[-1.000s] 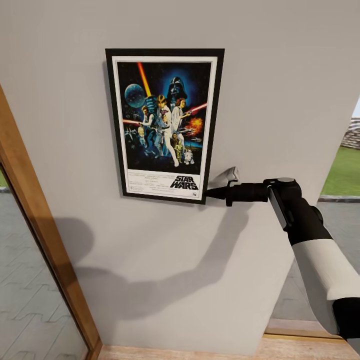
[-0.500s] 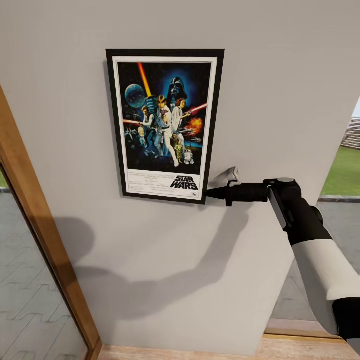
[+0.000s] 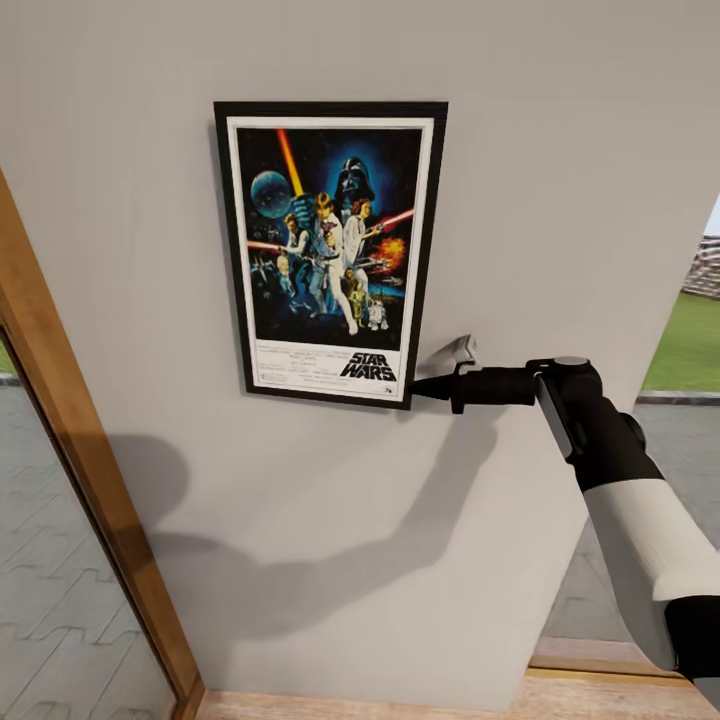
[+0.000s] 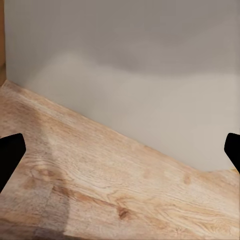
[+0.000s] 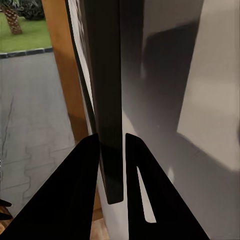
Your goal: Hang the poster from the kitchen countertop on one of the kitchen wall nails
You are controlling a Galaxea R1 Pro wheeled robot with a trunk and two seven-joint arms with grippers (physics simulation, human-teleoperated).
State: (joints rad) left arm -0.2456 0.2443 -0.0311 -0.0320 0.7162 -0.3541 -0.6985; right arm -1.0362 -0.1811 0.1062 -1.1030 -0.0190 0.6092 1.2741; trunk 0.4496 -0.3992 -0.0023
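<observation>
Black-framed poster (image 3: pixel 330 250) stays pinched at its corner by my right fingers (image 3: pixel 425 386); letting go unhooked drops it.

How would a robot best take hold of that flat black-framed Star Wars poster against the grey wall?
By its thin black frame edge, at the lower right corner, coming in sideways from the right. The black-framed Star Wars poster lies flat against the grey wall, so only its narrow rim offers two opposing faces. The right gripper pinches it just so: in the right wrist view its fingers straddle the frame edge.
</observation>
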